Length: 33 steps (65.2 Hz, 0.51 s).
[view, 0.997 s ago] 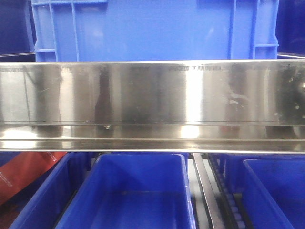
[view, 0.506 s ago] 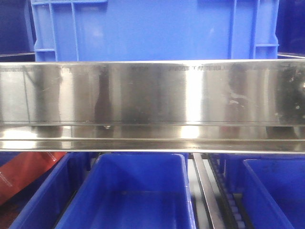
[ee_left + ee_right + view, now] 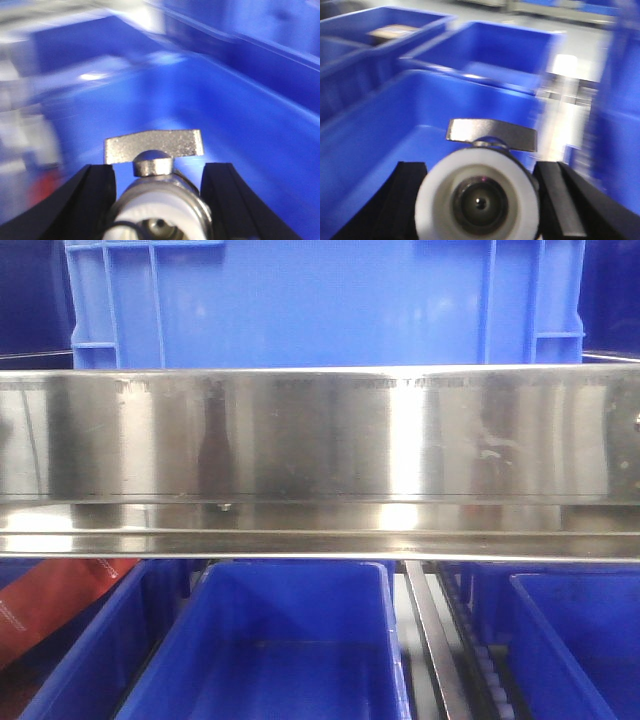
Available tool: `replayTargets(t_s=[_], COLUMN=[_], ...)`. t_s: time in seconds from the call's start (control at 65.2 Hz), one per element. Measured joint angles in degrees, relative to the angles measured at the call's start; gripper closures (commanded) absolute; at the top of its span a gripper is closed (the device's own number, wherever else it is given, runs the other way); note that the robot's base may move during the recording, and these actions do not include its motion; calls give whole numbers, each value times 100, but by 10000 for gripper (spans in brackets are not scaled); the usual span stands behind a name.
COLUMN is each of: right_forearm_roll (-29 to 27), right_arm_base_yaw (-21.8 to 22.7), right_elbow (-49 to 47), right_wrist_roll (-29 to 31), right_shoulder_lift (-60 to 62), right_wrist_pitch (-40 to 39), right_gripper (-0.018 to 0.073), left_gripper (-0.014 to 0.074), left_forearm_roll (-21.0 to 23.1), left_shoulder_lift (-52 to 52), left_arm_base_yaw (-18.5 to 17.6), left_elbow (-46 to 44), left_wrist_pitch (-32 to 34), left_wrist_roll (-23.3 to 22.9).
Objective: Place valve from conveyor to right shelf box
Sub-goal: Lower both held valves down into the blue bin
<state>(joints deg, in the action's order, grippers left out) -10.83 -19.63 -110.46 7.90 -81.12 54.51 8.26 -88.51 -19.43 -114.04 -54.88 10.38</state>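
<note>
Blue box (image 3: pixel 380 115) floor lies straight below the right tool (image 3: pixel 482 172), which clamps the valve (image 3: pixel 477 200) end-on, long axis pointing at the camera. The left tool (image 3: pixel 159 172) likewise grips a second valve (image 3: pixel 160 200), also above a blue bin (image 3: pixel 240 130).

- Front view: shelf beam (image 3: pixel 320 460) runs 9 to 3 o'clock across the middle. A crate (image 3: pixel 320 300) sits above and behind it.
- Below the beam: centre bin (image 3: pixel 290 640) at 6 o'clock, left bin (image 3: pixel 90 660) at 8, right bin (image 3: pixel 580 640) at 4.
- Roller track (image 3: pixel 432 640) lies between the centre and right bins.
- Left hand (image 3: pixel 159 167): first valve (image 3: pixel 160 205) between its fingers, over a tub (image 3: pixel 200 100).
- Right hand (image 3: pixel 481 165): second valve (image 3: pixel 477 200) between its fingers, over the near tub (image 3: pixel 370 130). Far tub (image 3: pixel 490 50) is behind at 12.
</note>
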Motion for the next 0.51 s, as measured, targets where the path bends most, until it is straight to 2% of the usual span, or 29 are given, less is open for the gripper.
replayTargets(t_s=[0.169, 0.506], right_forearm_roll=[-71, -58], right_arm_base_yaw=[-508, -579], right_elbow=[-349, -361], right_wrist_roll=[2, 13], right_shoulder_lift=[-927, -2312], right_wrist_pitch=[-31, 239], right_gripper=[712, 708], left_gripper=[707, 707], left_forearm_roll=[10, -1], left_shoulder_lift=[-900, -1917], left_arm_base_yaw=[-237, -237], left_elbow=[-208, -211], left_wrist_pitch=[0, -191], left_wrist_roll=[10, 10])
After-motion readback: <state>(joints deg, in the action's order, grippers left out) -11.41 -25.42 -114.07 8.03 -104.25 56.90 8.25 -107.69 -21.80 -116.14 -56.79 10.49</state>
